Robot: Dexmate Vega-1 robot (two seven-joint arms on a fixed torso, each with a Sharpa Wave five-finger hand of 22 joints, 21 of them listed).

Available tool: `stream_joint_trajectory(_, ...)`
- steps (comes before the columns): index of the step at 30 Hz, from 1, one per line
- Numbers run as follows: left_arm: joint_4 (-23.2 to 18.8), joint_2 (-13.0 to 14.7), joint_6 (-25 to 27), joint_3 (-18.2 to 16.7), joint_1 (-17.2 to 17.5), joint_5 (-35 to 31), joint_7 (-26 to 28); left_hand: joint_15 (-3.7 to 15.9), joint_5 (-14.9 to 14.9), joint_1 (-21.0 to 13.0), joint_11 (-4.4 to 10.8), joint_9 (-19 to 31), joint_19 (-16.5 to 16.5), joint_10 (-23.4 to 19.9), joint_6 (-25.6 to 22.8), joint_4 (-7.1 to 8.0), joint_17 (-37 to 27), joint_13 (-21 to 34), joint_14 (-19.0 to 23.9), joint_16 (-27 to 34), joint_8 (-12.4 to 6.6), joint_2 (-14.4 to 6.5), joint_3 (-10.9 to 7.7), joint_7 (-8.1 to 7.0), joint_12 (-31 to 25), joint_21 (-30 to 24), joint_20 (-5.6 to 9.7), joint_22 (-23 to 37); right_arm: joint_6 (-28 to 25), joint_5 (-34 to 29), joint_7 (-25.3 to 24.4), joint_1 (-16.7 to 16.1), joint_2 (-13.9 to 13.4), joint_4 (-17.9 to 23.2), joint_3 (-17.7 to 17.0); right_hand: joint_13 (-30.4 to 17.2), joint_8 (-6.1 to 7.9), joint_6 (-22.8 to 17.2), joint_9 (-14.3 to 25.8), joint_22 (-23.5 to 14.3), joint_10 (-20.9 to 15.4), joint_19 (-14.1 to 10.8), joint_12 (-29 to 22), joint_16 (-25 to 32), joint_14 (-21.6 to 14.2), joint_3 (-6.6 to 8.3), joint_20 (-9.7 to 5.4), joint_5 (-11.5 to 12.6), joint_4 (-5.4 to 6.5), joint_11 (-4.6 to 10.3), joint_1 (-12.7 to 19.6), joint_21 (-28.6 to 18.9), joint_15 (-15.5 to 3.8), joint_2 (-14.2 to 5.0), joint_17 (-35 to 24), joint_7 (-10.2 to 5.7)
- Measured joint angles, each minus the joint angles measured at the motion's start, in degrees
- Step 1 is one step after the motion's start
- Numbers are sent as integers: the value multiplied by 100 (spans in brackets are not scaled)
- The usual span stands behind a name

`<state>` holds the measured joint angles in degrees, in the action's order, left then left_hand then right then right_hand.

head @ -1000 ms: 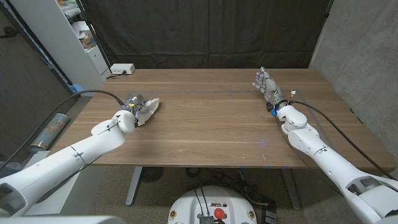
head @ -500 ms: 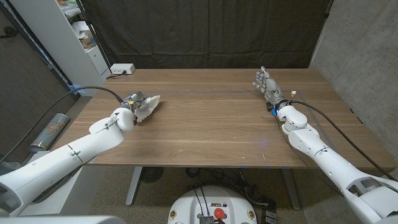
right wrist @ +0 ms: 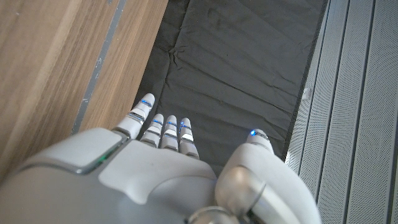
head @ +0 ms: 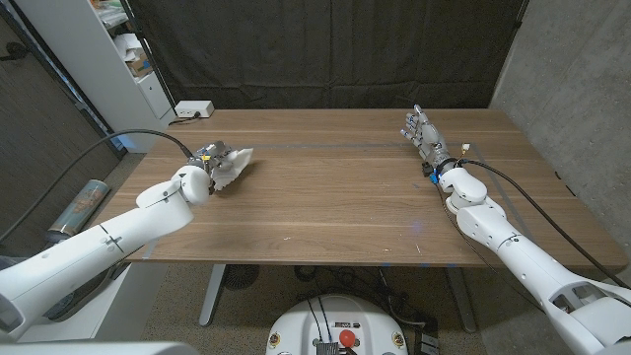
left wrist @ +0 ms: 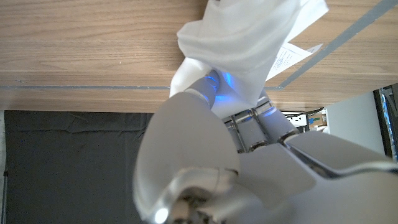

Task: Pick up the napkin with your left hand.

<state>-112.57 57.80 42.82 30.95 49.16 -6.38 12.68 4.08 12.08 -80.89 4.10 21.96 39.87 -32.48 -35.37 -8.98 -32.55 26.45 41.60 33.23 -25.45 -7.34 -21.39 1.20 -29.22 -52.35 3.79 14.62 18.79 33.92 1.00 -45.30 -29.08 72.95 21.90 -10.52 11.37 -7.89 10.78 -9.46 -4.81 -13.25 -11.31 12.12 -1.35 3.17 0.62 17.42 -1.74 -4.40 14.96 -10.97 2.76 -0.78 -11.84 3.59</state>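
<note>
Over wooden table's [head: 325, 207] left part: crumpled white cloth napkin [head: 233, 165], clutched in white left hand [head: 212, 164], fingers wrapped around it. Near table's far right edge: right hand [head: 421, 132], fingers straight, close together, holding nothing.

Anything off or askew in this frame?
Nothing stands out. The left hand grips the crumpled white napkin near the wooden table's left side; the right hand waits open, fingers together.
</note>
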Motion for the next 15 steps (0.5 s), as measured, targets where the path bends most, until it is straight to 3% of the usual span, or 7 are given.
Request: stream_joint_trajectory(15,-243,171,170,4,-121,-112,-217,-1,-1,60,-31,27,-123,31,49,12,-3,53,0,-89,25,0,-20,33,27,-77,-2,-53,48,2,-11,-6,18,2,-23,0,0,0,0,0,0,0,0,0,0,-7,0,0,-7,0,30,0,0,-30,0,0)
